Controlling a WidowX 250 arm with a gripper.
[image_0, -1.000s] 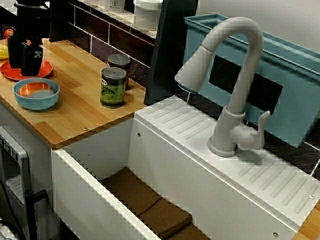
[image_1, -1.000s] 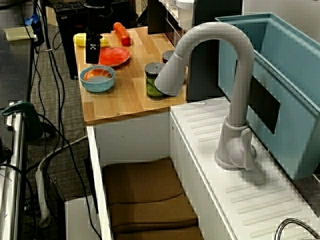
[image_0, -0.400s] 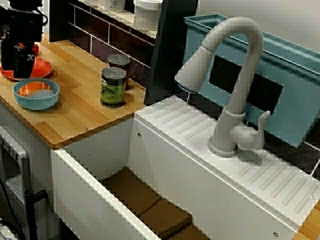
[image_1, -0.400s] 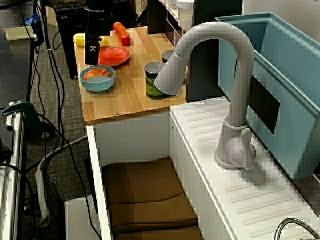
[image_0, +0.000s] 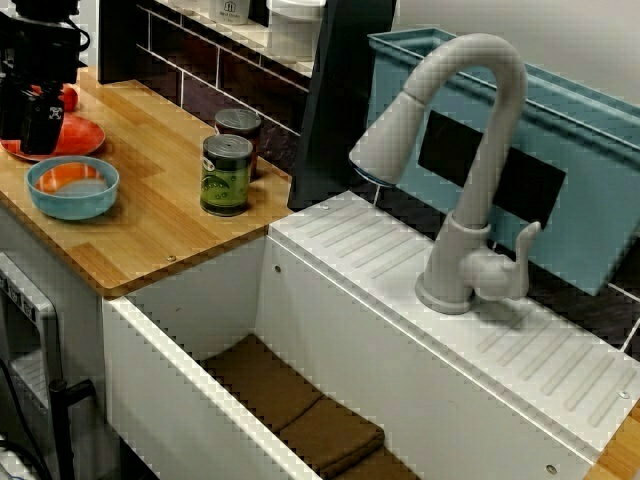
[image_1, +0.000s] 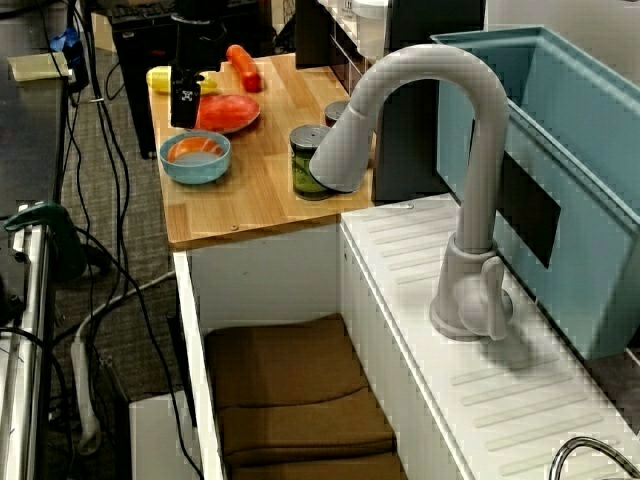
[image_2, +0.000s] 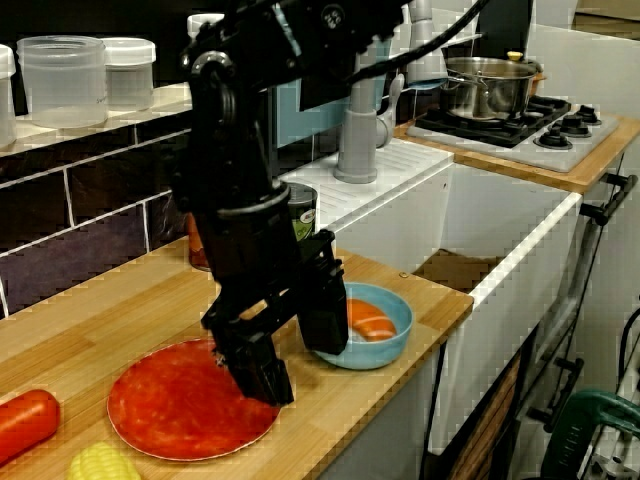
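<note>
**Item 1, red plate** (image_2: 170, 410). Round and shallow, it lies flat and face up on the wooden counter (image_2: 90, 320), directly beneath my fingers (image_2: 255, 362). Its sink-side rim sits under the lower fingertip. I cannot tell whether that tip touches the rim; it looks just above. As a disc it has no long axis and faces only upward.

**Item 2, gripper** (image_2: 305, 370). Mine, black. The fingers point down and are spread well apart, with nothing between them.

**Item 3, blue bowl** (image_2: 398, 305). It sits just beside my other finger, on the sink side, close enough that I cannot tell contact from a near miss. It holds an orange piece (image_2: 368, 318) lying level on the bowl's floor, its long axis running across the bowl.

**Item 4, carrot** (image_2: 25, 420) **and corn** (image_2: 100, 465). Both lie past the plate, on the side of my fingers away from the bowl.

**Item 5, two cans** (image_0: 226, 175). They stand well apart from my fingers, beyond the bowl and toward the faucet (image_0: 447, 265).

**Step, as I judge it.** I am hovering empty-handed at the plate's edge, with nothing gripped.
- Gripping the plate would call for getting a tip under its thin rim.
- Gripping the orange piece would call for shifting over the bowl and closing across its long axis.
</note>
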